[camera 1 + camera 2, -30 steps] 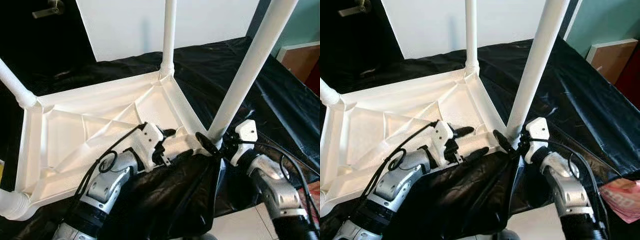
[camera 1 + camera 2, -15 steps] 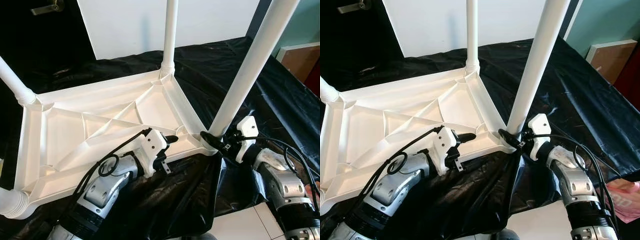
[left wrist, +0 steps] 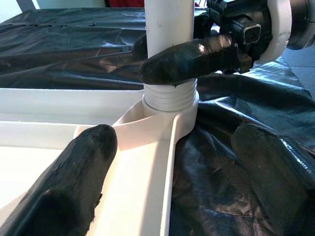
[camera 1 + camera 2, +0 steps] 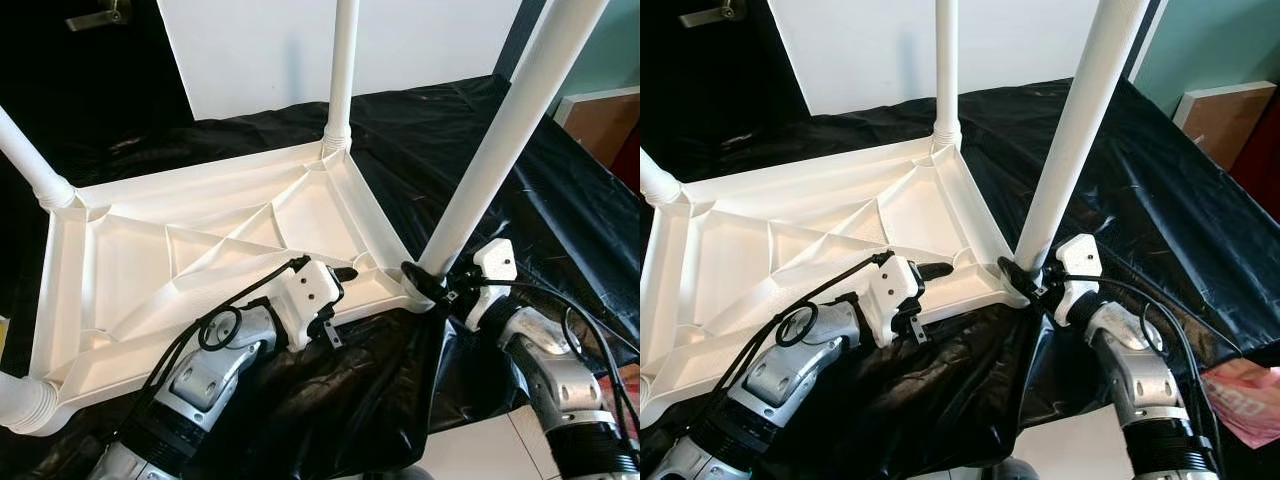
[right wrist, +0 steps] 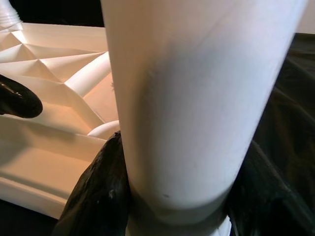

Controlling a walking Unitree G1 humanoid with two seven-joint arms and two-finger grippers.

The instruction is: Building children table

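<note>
The little white table (image 4: 190, 270) lies upside down on a bench under a black sheet (image 4: 420, 150), with its legs sticking up. The step now looks like fixing the near leg (image 4: 500, 140) into its corner socket (image 3: 170, 105).

The right end effector (image 4: 425, 285) is clamped around the bottom of that leg — its black fingers (image 5: 98, 191) hug the leg on both sides, right above the socket. The right arm reaches in low from the side, bent at the elbow.

The left end effector (image 4: 335, 285) rests at the table's near edge, fingers (image 3: 78, 172) apart, one over the white rim and one over the sheet. It grips nothing.

Next, I think the leg needs a twist or push to sit tight, while the left side steadies the table — gently, so it does not slide.
</note>
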